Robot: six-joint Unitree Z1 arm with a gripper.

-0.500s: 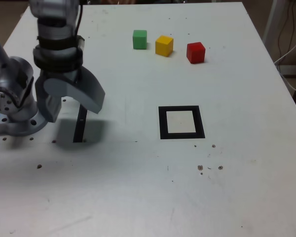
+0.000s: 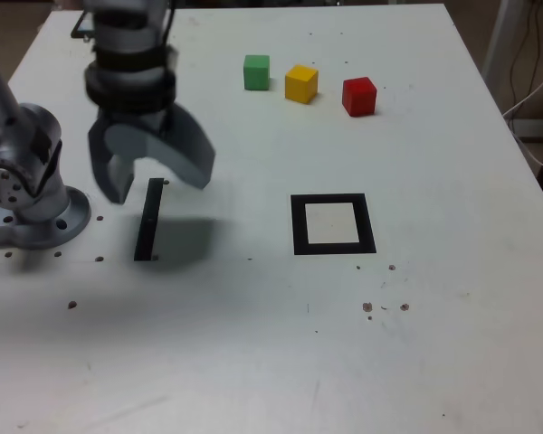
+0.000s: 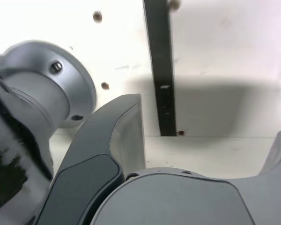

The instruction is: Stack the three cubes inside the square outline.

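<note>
So the surface [image 2: 253,316] is a big pale tabletop, kinda scuffed, with little dark holes dotted around and a thin seam running across it. Past its far edge the room goes dark, and on the exterior view's right, around 2 o'clock, there's a pale post [image 2: 500,54] with some thin cables [image 2: 534,90] hanging beside it.

Treat the exterior view as a clock face, 12 at the far edge. The round metal arm base [image 2: 43,217] sits at 9 o'clock, bolted-looking, and a straight black strip [image 2: 149,220] lies just beside it, toward the middle. The arm [image 2: 136,72] comes in from 11 o'clock and covers some of the tabletop there. There's a soft shadow next to the strip.

The gripper [image 2: 160,172] hangs above the surface near that strip, jaws spread wide, nothing between them. It's blurry in the exterior view, so its exact height is hard to call, but the wrist view shows the gap fine.

Cubes are all up toward 12 to 1 o'clock, in a loose row, not touching: green cube [image 2: 257,72], yellow cube [image 2: 301,84], then red cube [image 2: 359,97]. The square outline [image 2: 369,224] is just off center toward 3 o'clock, lying flat, bare white inside.
</note>
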